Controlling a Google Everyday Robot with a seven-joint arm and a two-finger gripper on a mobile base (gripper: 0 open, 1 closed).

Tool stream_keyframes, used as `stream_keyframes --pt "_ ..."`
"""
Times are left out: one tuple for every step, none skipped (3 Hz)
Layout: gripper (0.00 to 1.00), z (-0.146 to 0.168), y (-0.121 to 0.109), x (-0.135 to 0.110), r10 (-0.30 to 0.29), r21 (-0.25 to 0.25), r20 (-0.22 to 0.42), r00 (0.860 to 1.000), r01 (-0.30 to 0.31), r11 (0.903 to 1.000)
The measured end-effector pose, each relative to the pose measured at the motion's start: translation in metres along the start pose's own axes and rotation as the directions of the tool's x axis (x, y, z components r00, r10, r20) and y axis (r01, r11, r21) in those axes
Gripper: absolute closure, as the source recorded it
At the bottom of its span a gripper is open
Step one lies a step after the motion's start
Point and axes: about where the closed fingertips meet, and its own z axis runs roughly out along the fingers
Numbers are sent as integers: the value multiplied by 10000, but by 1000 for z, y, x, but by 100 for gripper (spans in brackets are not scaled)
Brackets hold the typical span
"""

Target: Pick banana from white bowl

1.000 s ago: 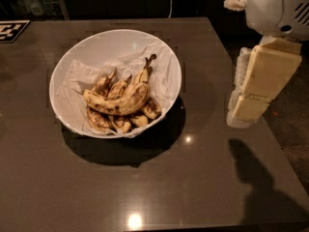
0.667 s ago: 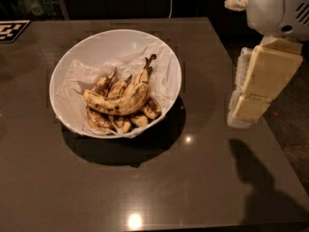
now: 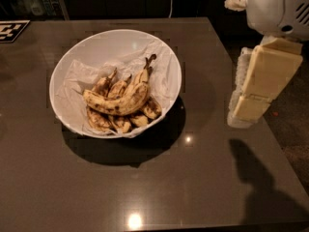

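The long yellow banana (image 3: 120, 103) with brown spots lies curved on top of the shorter, browner bananas (image 3: 104, 122). They are in the white bowl (image 3: 111, 40), left of the middle of the picture. Its dark stem points toward the top. Crumpled white paper (image 3: 79, 76) lies under the fruit. The bowl sits on a dark table (image 3: 193, 178). The gripper (image 3: 246, 112) hangs at the right side, well apart from the bowl. I cannot tell if it is spread apart or pressed together.

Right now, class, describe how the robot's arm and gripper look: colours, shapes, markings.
The arm ends in a rounded white housing with dark vent slits and a small dark dot. Below it, the gripper, at the right edge of the table, is made of blocky cream-coloured segments with pale rough edging.
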Motion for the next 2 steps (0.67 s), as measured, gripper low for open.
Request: stream_keyframes --pt "0 17 -10 -27 -1143 -56 251 9931 1145 9934" --pt "0 40 -20 -47 -2049 -189 331 9782 2056 9784"
